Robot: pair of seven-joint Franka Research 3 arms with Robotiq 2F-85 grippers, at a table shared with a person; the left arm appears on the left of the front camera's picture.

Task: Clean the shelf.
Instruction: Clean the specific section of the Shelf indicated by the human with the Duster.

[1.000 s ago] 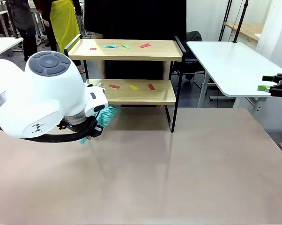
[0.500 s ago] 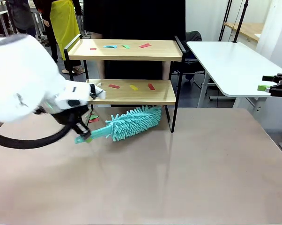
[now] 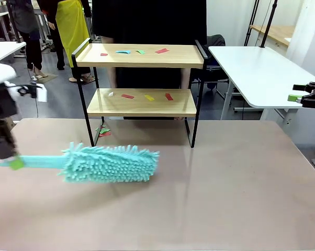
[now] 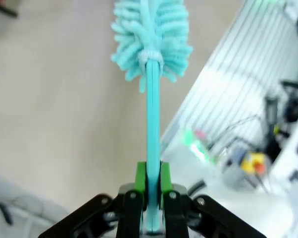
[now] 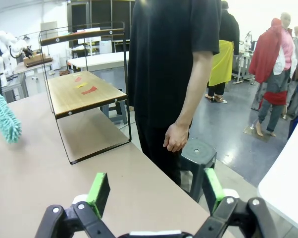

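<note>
Although the left arm comes in at the front view's left edge, most of it is cut off there and the rest is blurred. Its dark wrist and the left gripper are well above the table. From the left wrist, the left gripper has its jaws clenched on the flat handle of a teal duster, a green pad pressed to each side. The fluffy head is clipped by that picture's top edge.

Seen from the front, the duster lies level, its handle pointing at the gripper and its head in front of the shelf and apart from it. The head does not touch the table.

The shelf stands at the table's far side, left of centre, with small coloured scraps on both boards. Its rear legs are partly hidden. A person in black stands right behind it, cut off at the top.

At the right edge the right gripper hangs level beside a white side table, its arm out of frame. From its own wrist, the right gripper has its jaws released, spread wide and holding nothing.
</note>
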